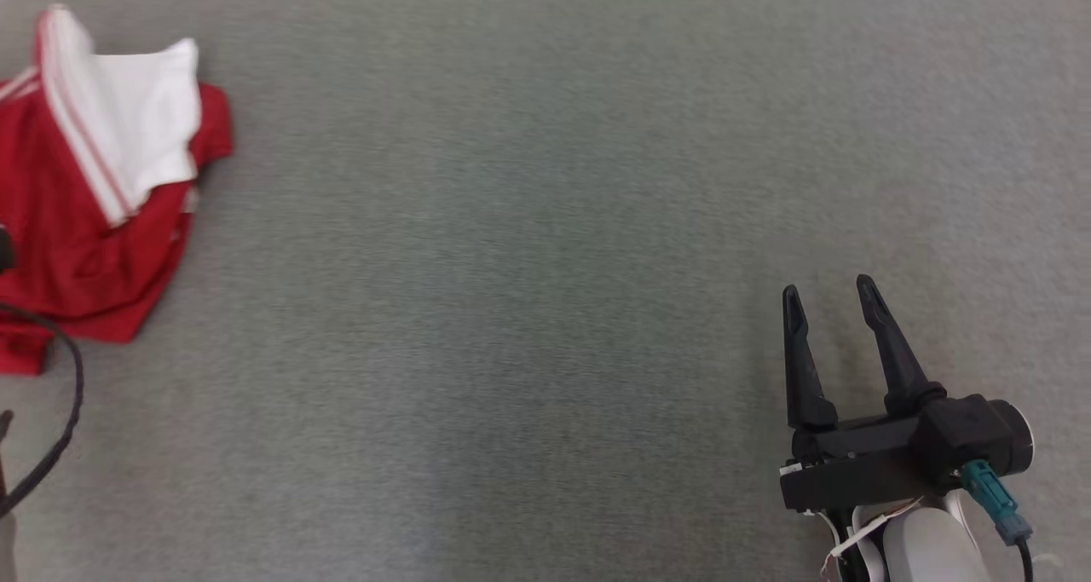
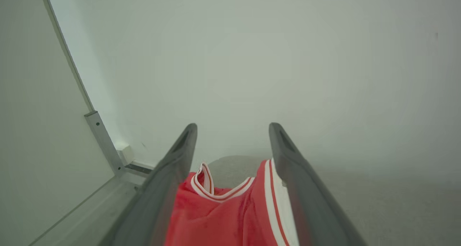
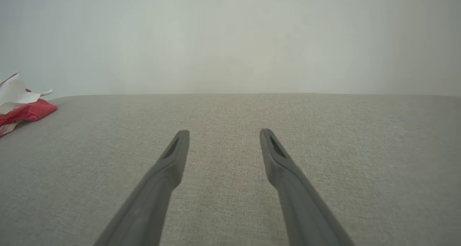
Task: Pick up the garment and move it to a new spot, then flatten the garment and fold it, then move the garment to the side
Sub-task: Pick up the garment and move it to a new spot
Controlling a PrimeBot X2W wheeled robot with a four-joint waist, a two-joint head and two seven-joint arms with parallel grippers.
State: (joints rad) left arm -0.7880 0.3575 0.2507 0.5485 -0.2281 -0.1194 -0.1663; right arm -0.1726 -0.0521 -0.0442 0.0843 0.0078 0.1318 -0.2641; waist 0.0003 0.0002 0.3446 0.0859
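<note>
Head view: one red-and-white garment (image 1: 85, 224) upper left on the worktop (image 1: 511, 267); right gripper (image 1: 828, 285) lower right, jaws wide, empty. Left wrist view: left gripper (image 2: 233, 125), jaws wide, garment seen between them at bottom centre. Right wrist view: garment at left edge.

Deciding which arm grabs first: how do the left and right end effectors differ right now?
The left end effector hovers over the red and white garment, which shows between its fingers; the right end effector faces bare grey surface. The left is close to the garment; the right is far off to its side. Both are open.
</note>
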